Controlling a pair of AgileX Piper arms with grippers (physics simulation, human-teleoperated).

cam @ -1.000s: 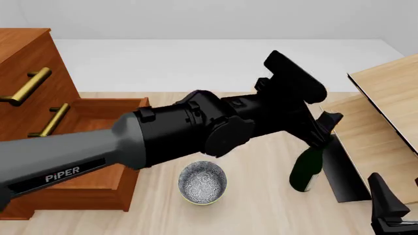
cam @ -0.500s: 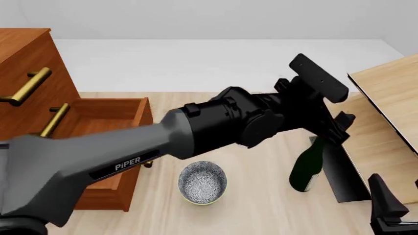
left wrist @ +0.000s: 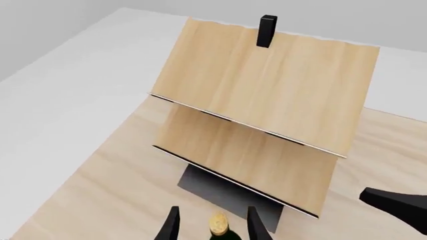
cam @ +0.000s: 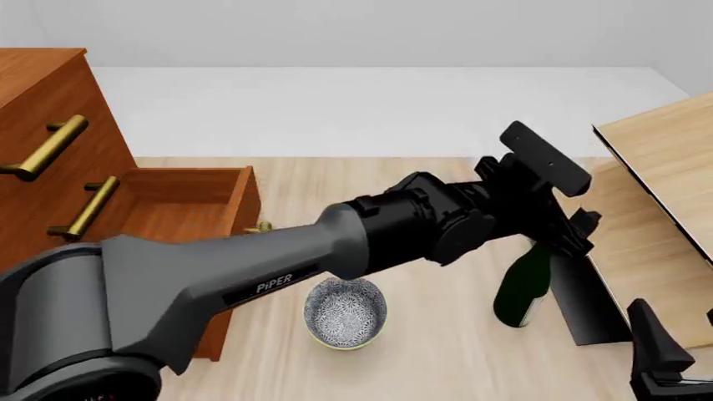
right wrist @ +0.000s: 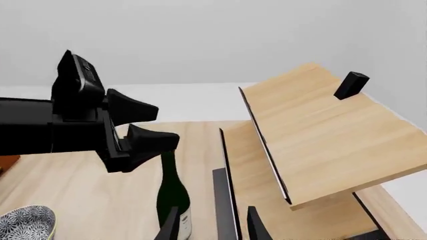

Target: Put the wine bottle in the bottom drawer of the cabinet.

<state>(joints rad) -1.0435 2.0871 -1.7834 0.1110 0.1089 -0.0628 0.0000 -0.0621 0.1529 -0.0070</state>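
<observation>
Green wine bottle (cam: 523, 288) stands upright on table, left gripper (cam: 572, 230) jaws wide astride its neck for pickup, right gripper (right wrist: 208, 225) jaws apart, idle.

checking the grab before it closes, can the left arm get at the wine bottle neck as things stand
Probably yes. The left gripper is open, its jaws either side of the cork of the wine bottle, which stands upright with nothing between. The bowl sits off to the side.
</observation>
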